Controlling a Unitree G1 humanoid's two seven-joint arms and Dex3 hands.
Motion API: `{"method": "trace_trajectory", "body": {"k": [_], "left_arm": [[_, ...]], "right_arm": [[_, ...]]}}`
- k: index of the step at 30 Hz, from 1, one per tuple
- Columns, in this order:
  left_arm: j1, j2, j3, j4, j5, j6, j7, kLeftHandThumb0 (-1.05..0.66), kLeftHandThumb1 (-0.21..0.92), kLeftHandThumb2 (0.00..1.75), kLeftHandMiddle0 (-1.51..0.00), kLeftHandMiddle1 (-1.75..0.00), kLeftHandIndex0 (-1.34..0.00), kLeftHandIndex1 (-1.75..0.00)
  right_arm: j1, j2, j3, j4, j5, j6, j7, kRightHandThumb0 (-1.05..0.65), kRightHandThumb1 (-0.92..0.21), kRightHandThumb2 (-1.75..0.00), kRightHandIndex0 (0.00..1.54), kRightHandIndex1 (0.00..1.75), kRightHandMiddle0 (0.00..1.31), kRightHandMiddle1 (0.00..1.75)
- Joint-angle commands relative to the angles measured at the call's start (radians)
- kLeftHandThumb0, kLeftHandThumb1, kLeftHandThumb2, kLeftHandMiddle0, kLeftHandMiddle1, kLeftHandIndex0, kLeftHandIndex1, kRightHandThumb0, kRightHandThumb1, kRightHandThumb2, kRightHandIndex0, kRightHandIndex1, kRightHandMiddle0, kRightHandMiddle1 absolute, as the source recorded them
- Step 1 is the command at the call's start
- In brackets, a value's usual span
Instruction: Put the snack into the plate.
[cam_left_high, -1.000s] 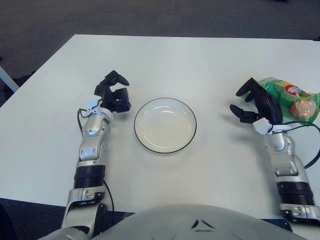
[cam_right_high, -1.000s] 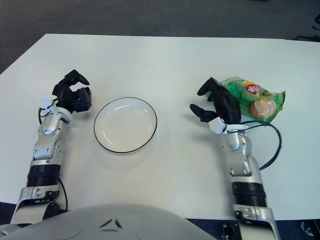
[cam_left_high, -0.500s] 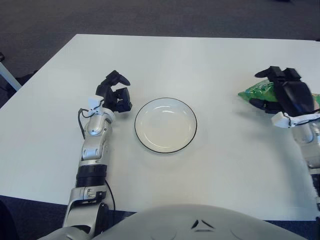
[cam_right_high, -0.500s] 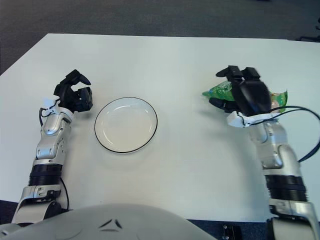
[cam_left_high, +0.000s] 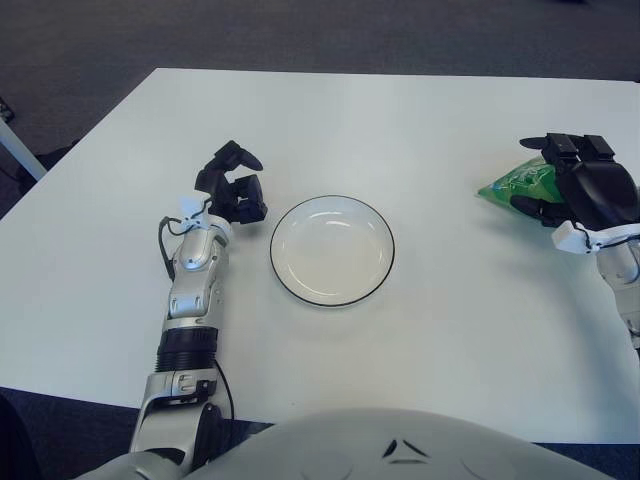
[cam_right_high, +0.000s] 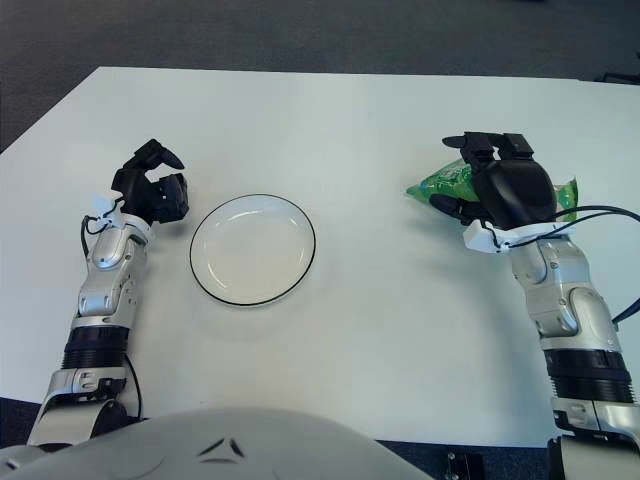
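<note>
The right hand (cam_right_high: 505, 190) sits over the green snack bag (cam_right_high: 445, 186); its grip is unclear. The left hand (cam_right_high: 152, 190) is curled, empty, beside the plate (cam_right_high: 252, 250).

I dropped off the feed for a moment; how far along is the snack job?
Nothing is delivered yet: the plate shows no snack. In hand: the right hand covers the green snack bag at the table's right side; a closed grip isn't clear. Left: lift it and carry it to the plate. The left hand shows left of the plate.
</note>
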Motion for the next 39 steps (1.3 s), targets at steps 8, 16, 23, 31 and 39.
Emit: {"method": "trace_trajectory", "body": {"k": [8,16,23,31,39], "left_arm": [[0.024,-0.027,-0.001,0.03,-0.005,-0.025,0.009,-0.51,0.25,1.4,-1.29,-1.75,-0.67,-1.75],[0.026,-0.026,0.0,0.032,-0.003,-0.027,0.011,-0.51,0.24,1.41,-1.29,-1.75,-0.67,-1.75],[0.03,-0.025,0.004,0.028,-0.006,-0.026,0.01,-0.51,0.24,1.41,-1.28,-1.75,-0.67,-1.75],[0.032,-0.018,0.006,0.029,-0.005,-0.026,0.006,-0.51,0.25,1.4,-1.28,-1.75,-0.67,-1.75],[0.031,-0.012,0.008,0.031,-0.005,-0.028,0.003,-0.51,0.25,1.4,-1.29,-1.75,-0.67,-1.75]], "right_arm": [[0.016,-0.011,-0.049,-0.071,0.051,0.02,0.041,-1.04,-0.92,-0.78,0.0,0.44,0.0,0.68],[-0.043,-0.054,-0.021,0.061,0.016,0.015,0.038,-1.05,-0.92,-0.9,0.0,0.39,0.0,0.72],[-0.041,-0.096,-0.017,0.09,-0.007,0.022,0.041,-1.05,-0.92,-0.96,0.0,0.3,0.0,0.7],[-0.048,-0.129,-0.011,0.168,-0.017,0.021,0.016,-1.05,-0.92,-1.0,0.0,0.09,0.0,0.43],[-0.049,-0.131,0.002,0.187,-0.012,0.063,0.024,-1.05,-0.92,-0.97,0.0,0.05,0.0,0.38]]}}
